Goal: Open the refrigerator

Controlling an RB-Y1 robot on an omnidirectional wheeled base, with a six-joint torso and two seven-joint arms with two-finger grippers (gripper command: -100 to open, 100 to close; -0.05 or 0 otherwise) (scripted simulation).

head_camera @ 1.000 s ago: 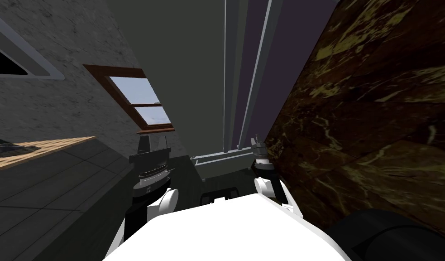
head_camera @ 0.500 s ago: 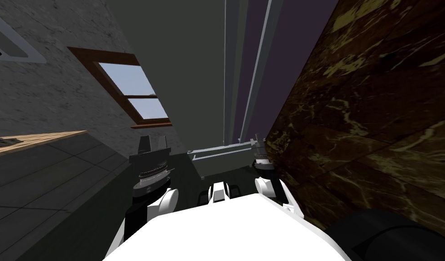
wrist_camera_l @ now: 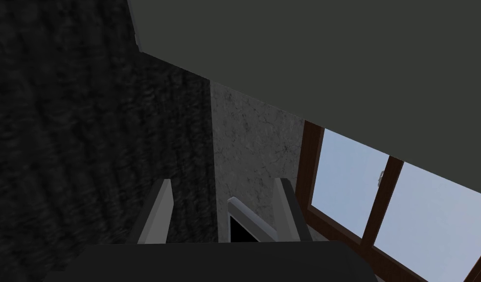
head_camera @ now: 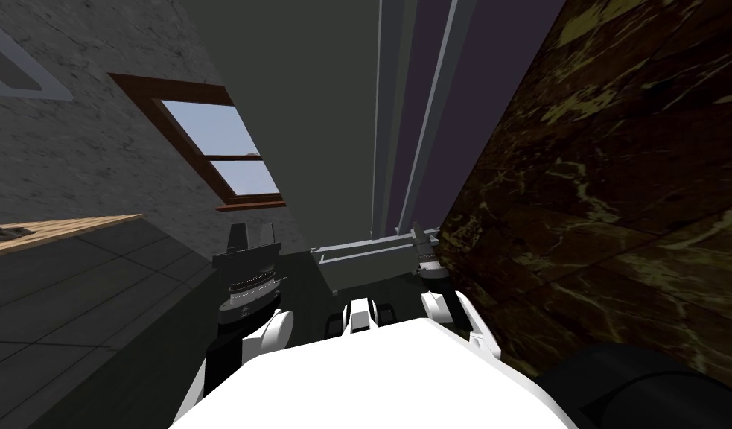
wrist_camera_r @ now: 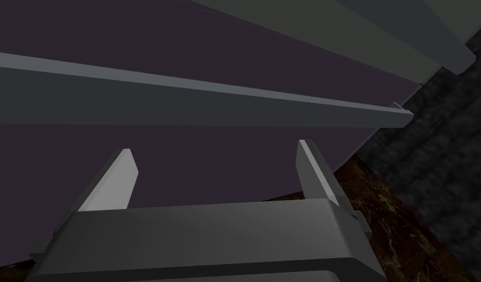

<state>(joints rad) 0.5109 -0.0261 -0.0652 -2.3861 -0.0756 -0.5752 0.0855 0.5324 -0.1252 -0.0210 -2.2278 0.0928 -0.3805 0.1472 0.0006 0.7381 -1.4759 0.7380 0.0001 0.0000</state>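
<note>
The refrigerator [head_camera: 476,112] stands in front of me, its door purple [wrist_camera_r: 185,29] beside a dark grey panel [head_camera: 319,89]. Long light grey bar handles [head_camera: 431,112] run up it. My right gripper [head_camera: 420,234] is at the lower end of one handle, beside the brown wall. In the right wrist view the right gripper [wrist_camera_r: 215,166] is open, and the handle [wrist_camera_r: 185,93] crosses just beyond its fingertips [wrist_camera_r: 122,174], not between them. My left gripper [head_camera: 251,232] is held up at the left, away from the door. The left gripper [wrist_camera_l: 219,208] is open with nothing in it.
A brown marbled wall [head_camera: 617,186] stands close on the right of the refrigerator. A grey wall with a wooden-framed window [head_camera: 223,149] is at the left. A wooden countertop [head_camera: 59,227] lies above a dark tiled surface [head_camera: 74,298].
My head view has shifted: the window has slid left and the handles slightly right. My right hand has turned a little at the handle's lower end. The left arm has stayed put.
</note>
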